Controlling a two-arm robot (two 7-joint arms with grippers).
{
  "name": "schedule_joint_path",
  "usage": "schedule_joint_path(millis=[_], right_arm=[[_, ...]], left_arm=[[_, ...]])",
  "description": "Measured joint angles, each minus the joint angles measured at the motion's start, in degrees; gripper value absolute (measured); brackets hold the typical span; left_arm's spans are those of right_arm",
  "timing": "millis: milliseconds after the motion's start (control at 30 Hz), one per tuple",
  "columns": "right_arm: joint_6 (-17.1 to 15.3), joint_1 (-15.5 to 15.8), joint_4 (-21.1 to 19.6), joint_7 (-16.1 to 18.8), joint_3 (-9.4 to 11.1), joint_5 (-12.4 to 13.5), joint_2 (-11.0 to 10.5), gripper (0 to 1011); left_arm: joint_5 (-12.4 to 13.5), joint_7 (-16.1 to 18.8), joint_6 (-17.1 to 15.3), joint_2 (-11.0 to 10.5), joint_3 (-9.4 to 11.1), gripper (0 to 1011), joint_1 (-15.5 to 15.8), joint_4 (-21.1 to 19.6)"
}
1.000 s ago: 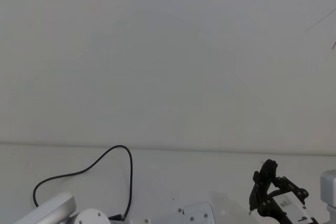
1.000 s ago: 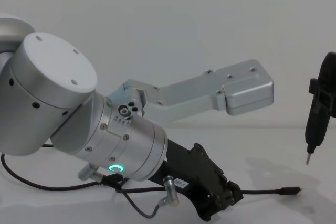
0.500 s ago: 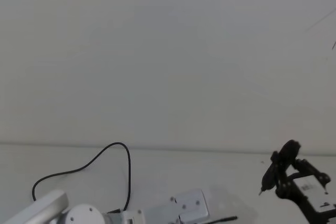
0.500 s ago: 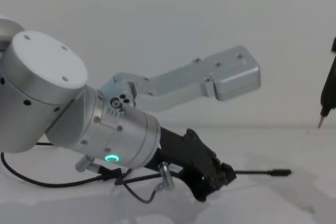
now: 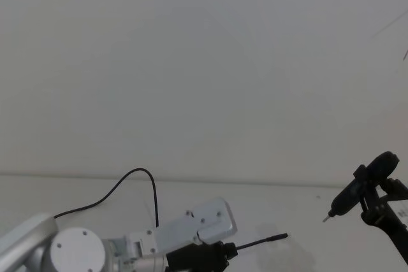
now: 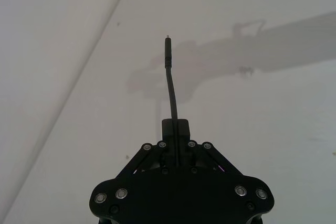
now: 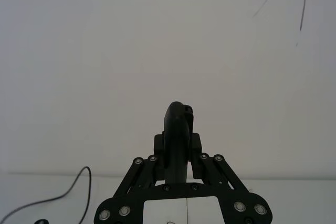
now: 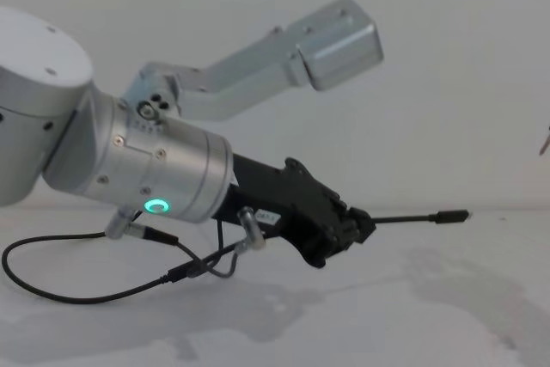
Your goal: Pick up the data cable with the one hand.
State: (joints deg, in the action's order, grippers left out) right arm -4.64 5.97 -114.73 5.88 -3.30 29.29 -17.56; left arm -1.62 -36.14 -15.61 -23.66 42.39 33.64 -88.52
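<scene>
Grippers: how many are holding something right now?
2. The left gripper, low over the table, is shut on the data cable, its plug sticking out ahead. The right gripper, off to the right, is shut on a black pen-like tool.

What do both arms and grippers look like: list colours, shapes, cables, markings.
Left arm: thick silver cylinders, green light ring, short grey lead with metal connector. Left gripper: black, angular, small white label. Right gripper: black linkage with silver screws, white panel.

One data cable (image 8: 404, 219), one pen-like tool (image 5: 354, 192), one left gripper (image 8: 363, 228), one right gripper (image 7: 177, 153).
</scene>
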Motion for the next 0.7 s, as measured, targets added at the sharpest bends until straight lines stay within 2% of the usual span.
schedule_joint_path(millis=[333, 700], right_arm=[[-1.41, 0.05, -1.26, 0.26, 0.85, 3.79, 0.77, 268], [-2.22, -0.71, -0.84, 0.32, 0.49, 5.80, 1.19, 268]], left_arm=[[-3.01, -2.27, 1.34, -1.52, -1.89, 43, -0.28, -1.75], [-4.53, -3.39, 1.98, -2.30, -2.82, 43, -0.44, -2.61]])
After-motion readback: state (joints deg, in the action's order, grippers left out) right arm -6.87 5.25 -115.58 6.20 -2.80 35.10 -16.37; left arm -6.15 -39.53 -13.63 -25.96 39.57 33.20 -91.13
